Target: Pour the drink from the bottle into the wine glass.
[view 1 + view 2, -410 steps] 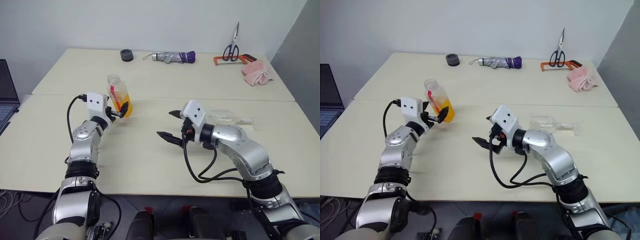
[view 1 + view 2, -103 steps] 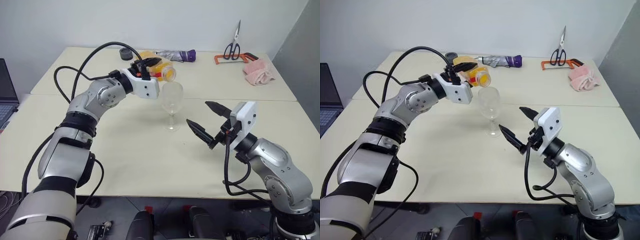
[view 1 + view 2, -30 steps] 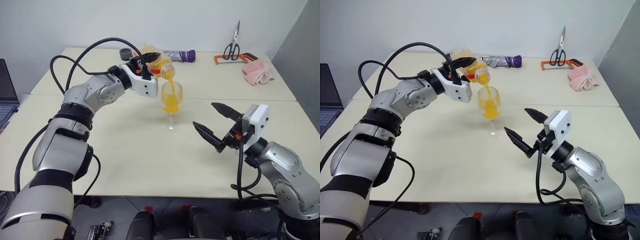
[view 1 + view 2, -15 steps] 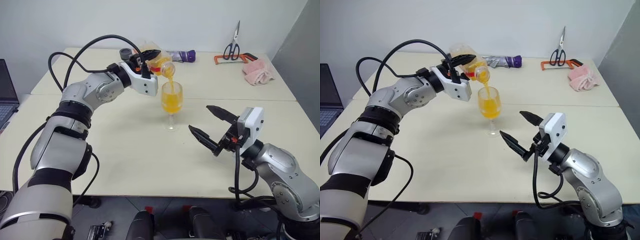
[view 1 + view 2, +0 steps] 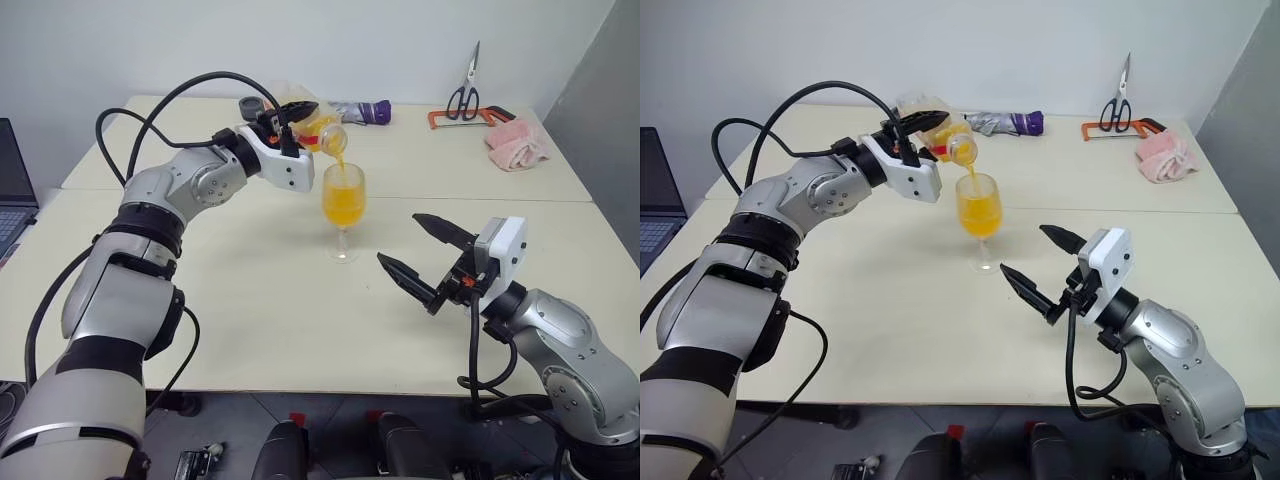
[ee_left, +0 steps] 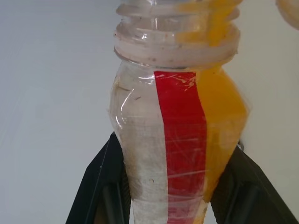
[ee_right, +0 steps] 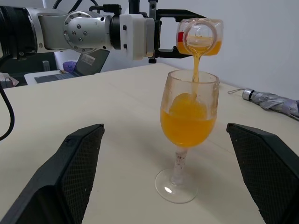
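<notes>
My left gripper (image 5: 290,115) is shut on the clear bottle (image 5: 318,128) with the red label strip, holding it tipped mouth-down over the wine glass (image 5: 342,200). In the left wrist view its black fingers (image 6: 100,186) clamp the bottle (image 6: 180,140), which has no cap on. A thin stream of orange drink (image 7: 195,70) falls into the glass (image 7: 188,126), whose bowl is about half full. The glass stands upright on the table's middle. My right gripper (image 5: 398,238) hangs open and empty a little to the right of the glass, nearer me, fingers pointing at it.
Along the table's far edge lie a black tape roll (image 5: 252,106), a folded umbrella (image 5: 355,112), scissors (image 5: 462,95), a red-handled saw (image 5: 455,118) and a pink cloth (image 5: 515,148). A laptop (image 5: 10,190) sits at the far left.
The drink has risen in the glass while the bottle has emptied further and kept pouring. Both arms have moved, the left one rising and tipping the bottle.
</notes>
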